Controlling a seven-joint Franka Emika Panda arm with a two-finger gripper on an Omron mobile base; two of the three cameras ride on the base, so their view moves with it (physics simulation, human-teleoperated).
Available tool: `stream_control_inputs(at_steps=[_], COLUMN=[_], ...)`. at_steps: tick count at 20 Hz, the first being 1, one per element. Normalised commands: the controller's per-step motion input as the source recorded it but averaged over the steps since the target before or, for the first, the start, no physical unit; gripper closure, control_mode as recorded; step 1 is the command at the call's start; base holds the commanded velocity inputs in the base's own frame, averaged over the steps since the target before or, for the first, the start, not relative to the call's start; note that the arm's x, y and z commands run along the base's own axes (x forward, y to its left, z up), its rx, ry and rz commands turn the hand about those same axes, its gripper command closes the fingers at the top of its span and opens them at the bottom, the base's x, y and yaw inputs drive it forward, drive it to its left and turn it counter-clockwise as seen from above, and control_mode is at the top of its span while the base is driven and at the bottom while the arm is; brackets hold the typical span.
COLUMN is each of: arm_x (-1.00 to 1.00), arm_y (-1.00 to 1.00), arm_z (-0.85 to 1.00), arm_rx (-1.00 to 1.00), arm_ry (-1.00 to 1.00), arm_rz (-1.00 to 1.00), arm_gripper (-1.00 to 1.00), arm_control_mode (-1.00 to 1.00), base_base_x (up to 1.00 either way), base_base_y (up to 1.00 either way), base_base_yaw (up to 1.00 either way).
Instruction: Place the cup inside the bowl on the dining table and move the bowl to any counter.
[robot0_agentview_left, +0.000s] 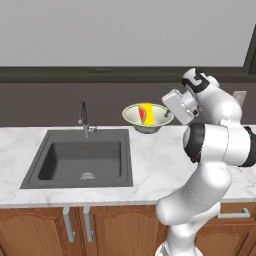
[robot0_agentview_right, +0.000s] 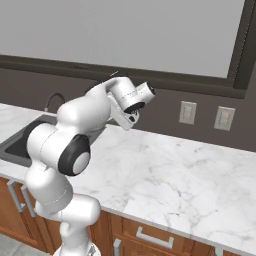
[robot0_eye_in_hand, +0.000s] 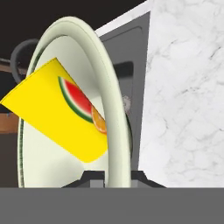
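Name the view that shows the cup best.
Hand view: the cup lies large inside the bowl, its watermelon picture plain. The left base view shows it small and far; in the right base view the arm blocks it.

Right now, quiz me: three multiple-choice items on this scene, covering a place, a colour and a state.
1. Where is the cup?
A. inside the bowl
B. in the sink
C. on the counter

2. What colour is the cup's body?
A. blue
B. yellow
C. white

3. What is the gripper doing?
A. hanging open
B. gripping the tap
C. shut on the bowl's rim

Answers:
1. A: it lies within the bowl.
2. B: yellow with a watermelon patch.
3. C: the fingers pinch the rim, holding the bowl over the counter.
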Motion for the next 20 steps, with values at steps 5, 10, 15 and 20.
stream_control_inputs(at_steps=[5,10,15,20], arm_x=[0.22,0.36,0.07,0.00], arm_y=[-0.19,-0.42,-0.54,-0.59], arm_z=[-0.08,-0.15,0.00,-0.05], arm_rx=[0.00,0.00,0.03,0.02], arm_ry=[0.15,0.03,-0.03,-0.15], arm_rz=[0.00,0.00,0.00,0.00], arm_gripper=[1.00,1.00,1.00,1.00], arm_control_mode=[-1.00,-1.00,-1.00,-1.00], base_base_x=[0.00,0.00,0.00,0.00], base_base_y=[0.00,0.00,0.00,0.00], base_base_yaw=[0.00,0.00,0.00,0.00])
